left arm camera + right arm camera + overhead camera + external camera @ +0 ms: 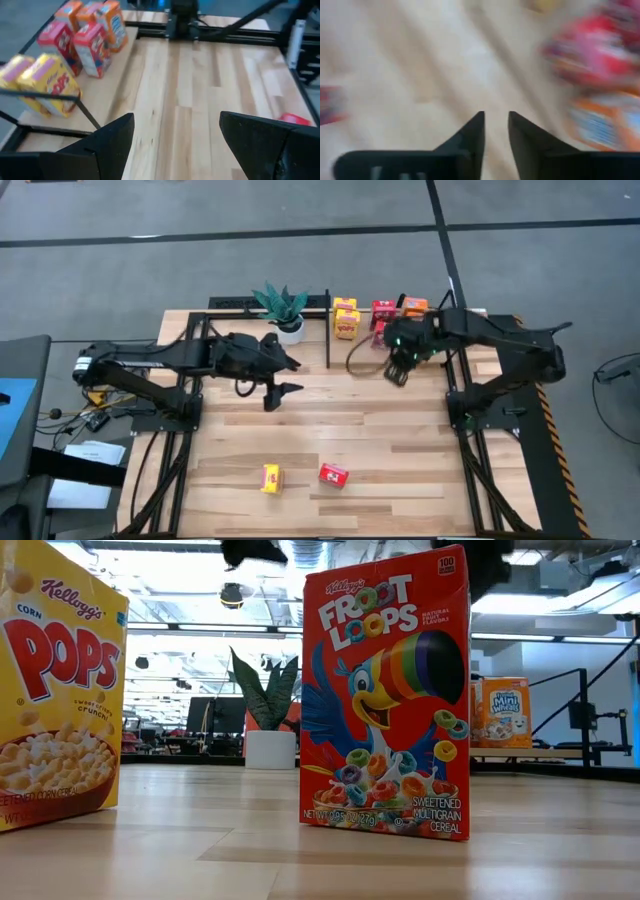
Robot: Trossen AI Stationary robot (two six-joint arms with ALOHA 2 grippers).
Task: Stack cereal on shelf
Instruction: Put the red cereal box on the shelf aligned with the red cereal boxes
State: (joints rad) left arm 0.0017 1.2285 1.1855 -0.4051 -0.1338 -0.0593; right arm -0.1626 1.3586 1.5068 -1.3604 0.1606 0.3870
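Several small cereal boxes stand upright on the shelf [366,340] at the table's far side: yellow [345,318], red [383,315] and orange [413,307]. They also show in the left wrist view [50,82]. A yellow box [271,477] and a red box [333,474] stand upright on the table near its front edge. The low view shows them as Corn Pops [60,690] and Froot Loops [385,700]. My left gripper [280,385] is partly open and empty [176,131], left of the shelf. My right gripper [397,370] hovers in front of the shelf's boxes, empty, its fingers a narrow gap apart [496,125].
A potted green plant [283,310] stands at the far side, left of the shelf's black post [328,330]. Black frame rails run along the table's left and right sides. Bare wood lies between the grippers and the two front boxes.
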